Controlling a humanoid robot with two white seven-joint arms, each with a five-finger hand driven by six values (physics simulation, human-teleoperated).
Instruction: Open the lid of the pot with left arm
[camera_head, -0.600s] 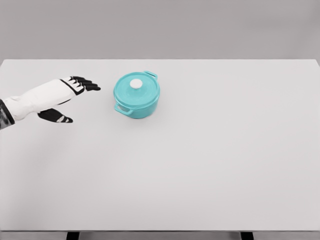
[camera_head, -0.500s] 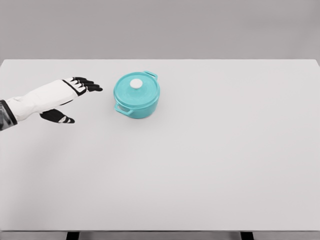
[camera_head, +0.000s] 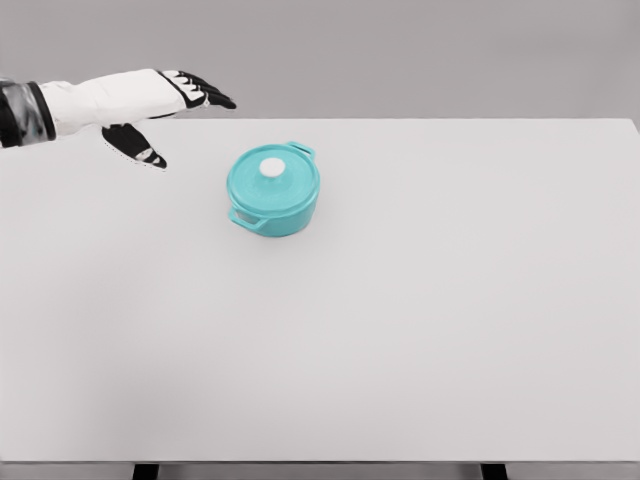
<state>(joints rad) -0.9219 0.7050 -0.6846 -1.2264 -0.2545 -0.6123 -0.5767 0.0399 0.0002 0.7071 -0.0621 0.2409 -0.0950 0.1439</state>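
A teal pot (camera_head: 273, 192) with two side handles stands on the white table (camera_head: 420, 320), left of the middle and toward the back. Its teal lid (camera_head: 275, 178) sits closed on it, topped by a white round knob (camera_head: 272, 167). My left hand (camera_head: 185, 115) hangs in the air above and to the left of the pot, apart from it. Its black fingers (camera_head: 208, 94) are stretched out toward the right and the thumb (camera_head: 140, 147) points down; it holds nothing. The right arm does not show.
The table's far edge runs just behind the pot, under my raised hand. Two dark table legs (camera_head: 146, 471) show at the bottom edge. A plain grey wall fills the background.
My left hand has risen well up and moved a little to the right, from table level beside the pot to above its upper left. The pot and lid have not moved.
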